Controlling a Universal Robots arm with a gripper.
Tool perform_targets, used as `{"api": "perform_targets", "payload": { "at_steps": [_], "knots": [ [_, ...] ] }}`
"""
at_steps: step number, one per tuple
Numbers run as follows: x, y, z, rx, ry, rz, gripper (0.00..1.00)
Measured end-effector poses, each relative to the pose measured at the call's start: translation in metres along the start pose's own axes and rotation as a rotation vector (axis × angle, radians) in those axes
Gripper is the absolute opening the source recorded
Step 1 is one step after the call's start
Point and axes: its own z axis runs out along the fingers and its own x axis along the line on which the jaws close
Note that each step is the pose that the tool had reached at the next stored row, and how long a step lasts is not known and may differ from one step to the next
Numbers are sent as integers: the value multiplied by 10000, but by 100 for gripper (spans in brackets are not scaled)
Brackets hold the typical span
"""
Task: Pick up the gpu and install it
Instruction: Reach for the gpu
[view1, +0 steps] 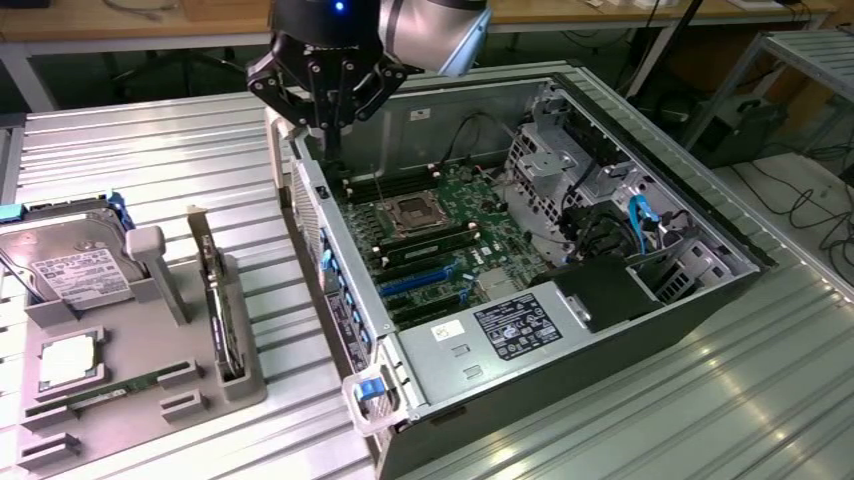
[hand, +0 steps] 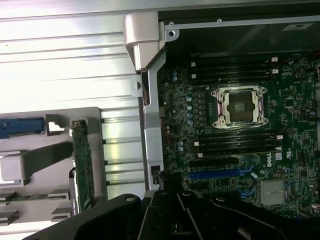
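Observation:
The gpu (view1: 222, 300) is a thin dark card standing on its edge in a slot of the grey holder tray (view1: 134, 425), its pale bracket at the far end. In the wrist view the gpu (hand: 83, 165) appears as a narrow greenish strip in the same tray. My gripper (view1: 328, 128) hangs above the rear corner of the open computer case (view1: 694, 290), to the exterior view's right of the gpu and well apart from it. Its fingers are shut and hold nothing.
The case lies open with the motherboard (view1: 441, 235) facing up, blue expansion slots (hand: 220, 174) and a power supply (view1: 514, 330) inside. On the tray sit a hard drive (view1: 74, 265), a processor (view1: 67, 360) and a memory stick (view1: 114, 395). Ribbed metal table (view1: 174, 150) lies around.

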Motion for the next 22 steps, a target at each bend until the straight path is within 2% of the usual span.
{"api": "perform_targets", "payload": {
  "at_steps": [20,22],
  "knots": [
    [136,-21,-4,0,0,0,11],
    [234,-37,-7,0,0,0,11]
  ]
}}
